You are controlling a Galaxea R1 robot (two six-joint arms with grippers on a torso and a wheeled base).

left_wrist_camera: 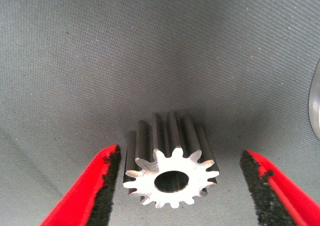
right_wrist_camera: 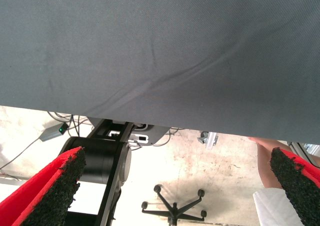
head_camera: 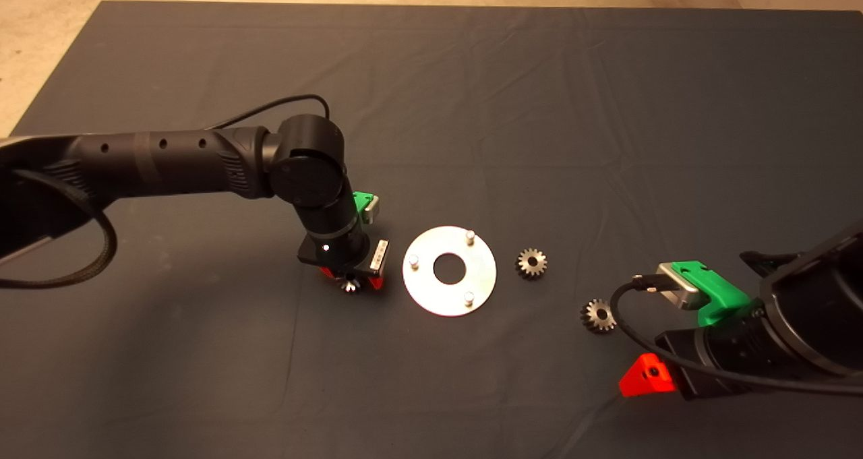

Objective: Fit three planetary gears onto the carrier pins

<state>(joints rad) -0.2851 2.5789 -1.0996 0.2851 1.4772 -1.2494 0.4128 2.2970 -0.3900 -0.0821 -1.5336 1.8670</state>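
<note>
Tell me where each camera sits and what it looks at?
Head view: above, looking down at the mat, disc, both arms.
Left wrist view: on the left arm, looking down at a gear between the open left gripper's fingers.
Right wrist view: on the parked right arm; right gripper open, mat edge, floor, a chair base.
Shared: head and left wrist views show that gear.

A matt, woven grey cloth mat (head_camera: 472, 95) is lying faintly creased. The gears (left_wrist_camera: 171, 173) are showing bright machined metal; the disc (head_camera: 450, 296) is gleaming smooth. Rough black pads (left_wrist_camera: 107, 186) are lining glossy red fingers.
</note>
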